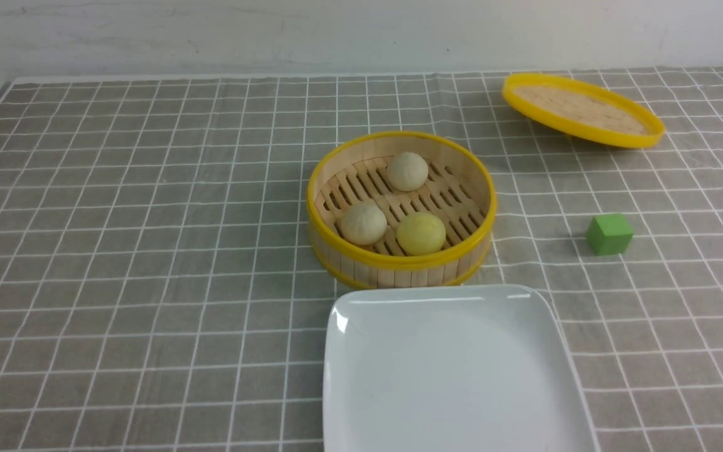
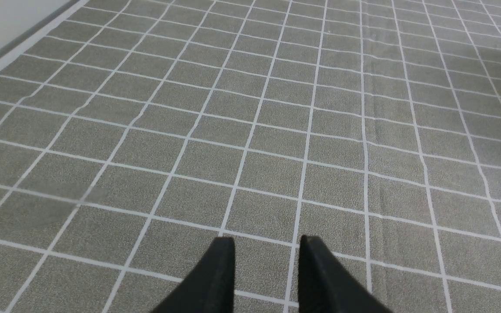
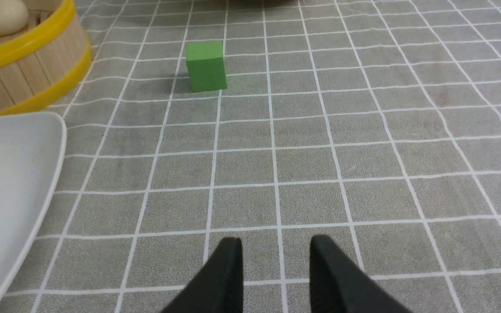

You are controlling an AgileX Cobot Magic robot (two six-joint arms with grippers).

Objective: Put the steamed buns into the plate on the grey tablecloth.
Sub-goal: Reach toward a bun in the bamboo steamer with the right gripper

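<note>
Three steamed buns lie in a round bamboo steamer basket (image 1: 361, 263): a pale one (image 1: 407, 171) at the back, another pale one (image 1: 363, 222) at the front left, and a yellow one (image 1: 421, 233) at the front right. Just in front of the basket, the white square plate (image 1: 455, 370) rests bare on the grey tablecloth (image 1: 148, 220). Neither gripper appears in the front view. My left gripper (image 2: 267, 241) hangs open over bare cloth, nothing between its fingers. My right gripper (image 3: 276, 241) is open too, over cloth beside the plate (image 3: 7, 182).
A green cube (image 1: 610, 233) sits to the right of the basket, ahead of the right gripper (image 3: 206, 66). The yellow-rimmed lid (image 1: 581, 110) lies tilted at the back right. A white wall borders the cloth's far edge.
</note>
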